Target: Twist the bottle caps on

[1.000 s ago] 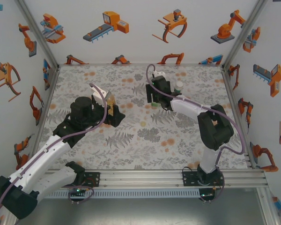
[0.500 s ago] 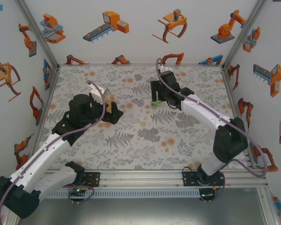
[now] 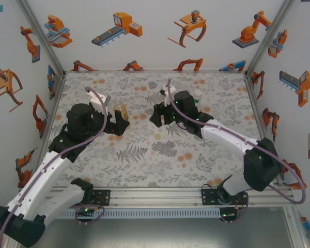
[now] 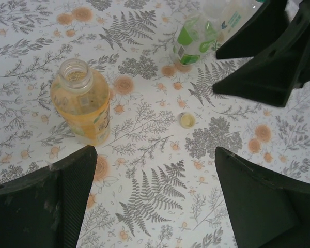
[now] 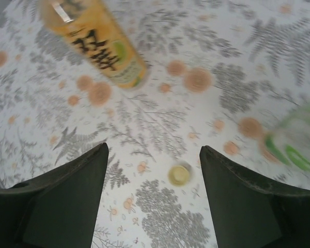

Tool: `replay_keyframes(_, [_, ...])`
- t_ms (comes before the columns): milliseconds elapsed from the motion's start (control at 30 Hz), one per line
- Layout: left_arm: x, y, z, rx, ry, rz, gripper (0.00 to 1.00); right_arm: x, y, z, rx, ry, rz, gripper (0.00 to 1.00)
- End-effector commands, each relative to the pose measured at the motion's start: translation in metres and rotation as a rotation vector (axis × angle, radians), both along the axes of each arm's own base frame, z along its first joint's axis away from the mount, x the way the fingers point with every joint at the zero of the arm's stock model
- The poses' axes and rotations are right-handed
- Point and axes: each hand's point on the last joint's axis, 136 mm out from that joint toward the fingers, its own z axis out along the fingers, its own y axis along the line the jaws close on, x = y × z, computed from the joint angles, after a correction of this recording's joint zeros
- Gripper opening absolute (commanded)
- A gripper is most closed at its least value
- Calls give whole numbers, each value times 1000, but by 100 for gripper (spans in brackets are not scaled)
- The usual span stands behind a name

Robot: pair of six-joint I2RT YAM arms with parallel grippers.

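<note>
An uncapped amber-yellow bottle (image 4: 82,101) stands upright on the floral table (image 4: 144,170); it also appears as the bottle (image 3: 120,110) and the bottle (image 5: 93,41). A small yellow cap (image 5: 179,174) lies flat on the table, seen too as the cap (image 4: 186,120). My right gripper (image 5: 155,194) hangs open over it, the cap nearer its right finger and untouched. My left gripper (image 4: 155,201) is open and empty, just short of the amber bottle. A green-tinted bottle (image 4: 194,39) stands beyond the cap, blurred as the bottle (image 5: 299,139). From above, the left gripper (image 3: 120,125) and right gripper (image 3: 156,117) face each other.
A clear bottle (image 4: 235,15) stands behind the green one, partly hidden by the right gripper's black fingers (image 4: 268,57). White walls with robot stickers (image 3: 119,26) enclose the table on three sides. Open floral table lies toward the near edge (image 3: 160,165).
The right arm has swung left from the bottles at the back to above the yellow cap, its jaws narrowing a little. The left arm has drawn back slightly to the left.
</note>
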Motion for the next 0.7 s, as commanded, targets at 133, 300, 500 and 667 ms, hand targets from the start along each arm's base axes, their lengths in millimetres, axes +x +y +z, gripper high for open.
replay_keyframes(133, [-27,15,24,-53,-7,10,87,-20,72,28,178,-271,246,74])
replay_keyframes(300, [-44,32,31,-53,-37,48,88,-7,99,22,191,-298,218,81])
replay_keyframes(500, [-63,49,38,-56,-74,79,89,20,122,13,198,-293,144,87])
replay_keyframes(667, [-73,58,41,-63,-88,101,90,35,139,9,227,-284,138,88])
